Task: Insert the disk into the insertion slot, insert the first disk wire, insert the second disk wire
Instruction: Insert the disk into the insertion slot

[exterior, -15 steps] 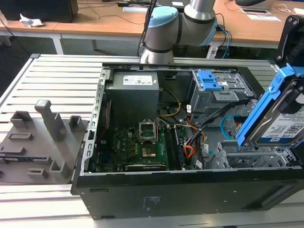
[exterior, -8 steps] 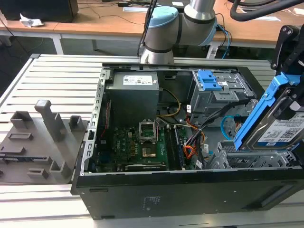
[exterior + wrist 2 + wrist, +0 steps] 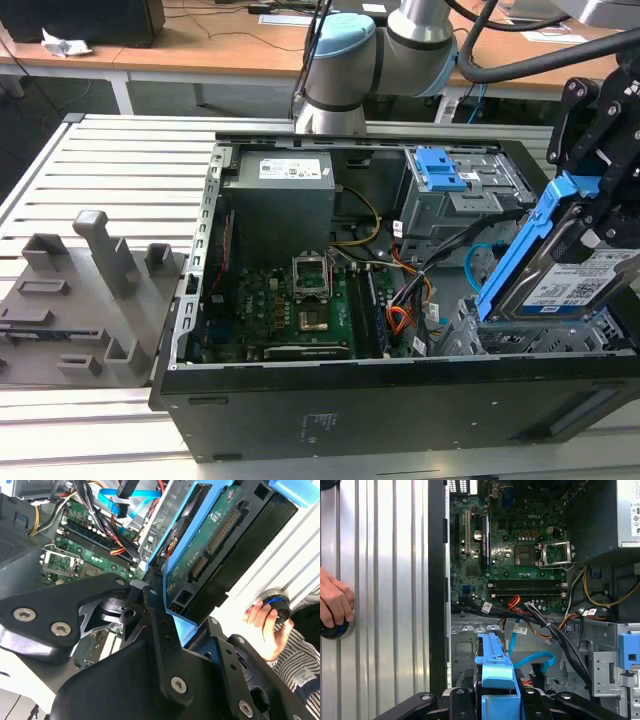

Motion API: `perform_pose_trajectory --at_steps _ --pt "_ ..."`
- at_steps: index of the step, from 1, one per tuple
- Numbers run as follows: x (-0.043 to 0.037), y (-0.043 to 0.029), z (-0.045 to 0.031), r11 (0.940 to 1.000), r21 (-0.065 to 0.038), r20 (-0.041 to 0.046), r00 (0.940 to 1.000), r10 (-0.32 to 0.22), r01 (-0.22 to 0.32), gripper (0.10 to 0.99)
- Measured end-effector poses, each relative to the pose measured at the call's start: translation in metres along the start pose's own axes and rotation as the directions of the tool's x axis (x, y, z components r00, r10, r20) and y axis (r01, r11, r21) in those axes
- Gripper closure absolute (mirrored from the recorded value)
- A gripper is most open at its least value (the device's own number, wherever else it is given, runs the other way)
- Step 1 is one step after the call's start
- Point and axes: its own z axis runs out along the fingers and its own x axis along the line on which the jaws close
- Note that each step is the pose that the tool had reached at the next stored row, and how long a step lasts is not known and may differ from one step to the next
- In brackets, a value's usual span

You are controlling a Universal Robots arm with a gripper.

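White printed label on disk [image 3: 562, 282], another on power supply [image 3: 278, 205] — text unreadable

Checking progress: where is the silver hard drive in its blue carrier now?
At the exterior view's right, the silver hard drive in its blue carrier hangs tilted in the black gripper, over the perforated grey metal drive cage.

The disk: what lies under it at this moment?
Directly below the tilted disk stands the insertion slot, with its grey perforated wall showing. The slot's floor cannot be seen, because the disk and the case edge cover it.
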Motion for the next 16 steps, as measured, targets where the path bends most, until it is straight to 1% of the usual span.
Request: perform_pose_trajectory --at_steps 2,4,6,12,16 --pt "-0.0037 0.0 0.0024 1.0 0.0 0.0064 1.0 0.0 0.0 0.722" --pt "-0.0047 -0.0002 0.0076 1.0 0.0 0.0067 1.0 0.0 0.0 0.722" --pt "-0.0048 -0.0003 0.0099 1.0 0.0 0.0067 1.0 -0.001 0.001 0.722" --pt "-0.0046 -0.0009 0.0258 1.0 0.0 0.0068 1.0 -0.002 0.002 0.722" --pt "-0.0045 -0.0011 0.0331 1.0 0.0 0.0066 1.0 -0.002 0.002 0.722"
